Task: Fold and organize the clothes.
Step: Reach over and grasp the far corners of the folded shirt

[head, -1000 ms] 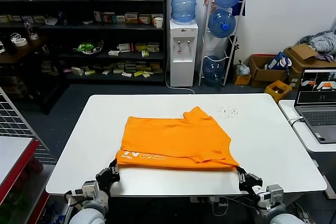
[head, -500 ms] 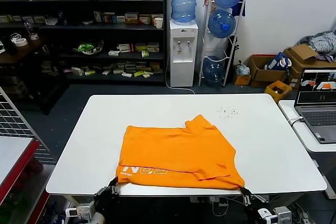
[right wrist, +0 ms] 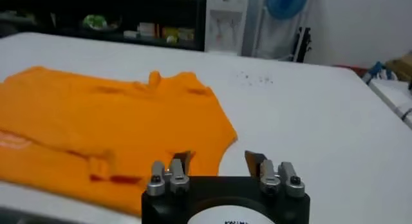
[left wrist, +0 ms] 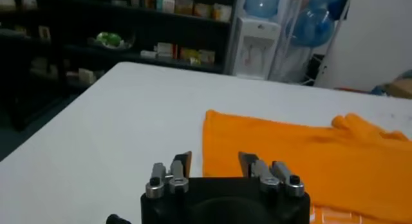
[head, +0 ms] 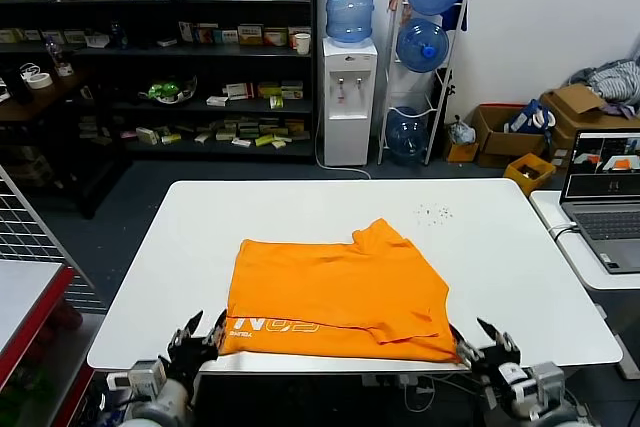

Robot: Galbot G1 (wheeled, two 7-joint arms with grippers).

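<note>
T-shirt [head: 335,289]: bright orange, folded flat on the white table [head: 500,277]. It lies at the near middle of the table, and its near edge is almost at the near table edge. White letters show on the near left part. A sleeve sticks out at the far side.
Left gripper [head: 196,331]: at the near left corner of the T-shirt, just at the table edge. Its fingers [left wrist: 182,159] stand apart with nothing between them. In the left wrist view [left wrist: 212,159] the cloth corner lies just beyond the fingertips, not pinched.
Right gripper [head: 484,339]: at the near right corner of the T-shirt, also at the table edge. Its jaws are spread and hold nothing; in the right wrist view [right wrist: 217,158] the orange edge lies beside and beyond the fingertips.
Change from 1 second ago: both grippers were then closed on the 2 near corners of the cloth; now both have let go. The T-shirt has moved nearer, and its near edge is lower on the table than before.
Change from half a second ago: the grippers were almost hidden below the table edge; now they have come up into view with the fingers spread. The T-shirt has kept its place.
Laptop [head: 603,197]: on the side desk at the far right, well apart from the T-shirt.
</note>
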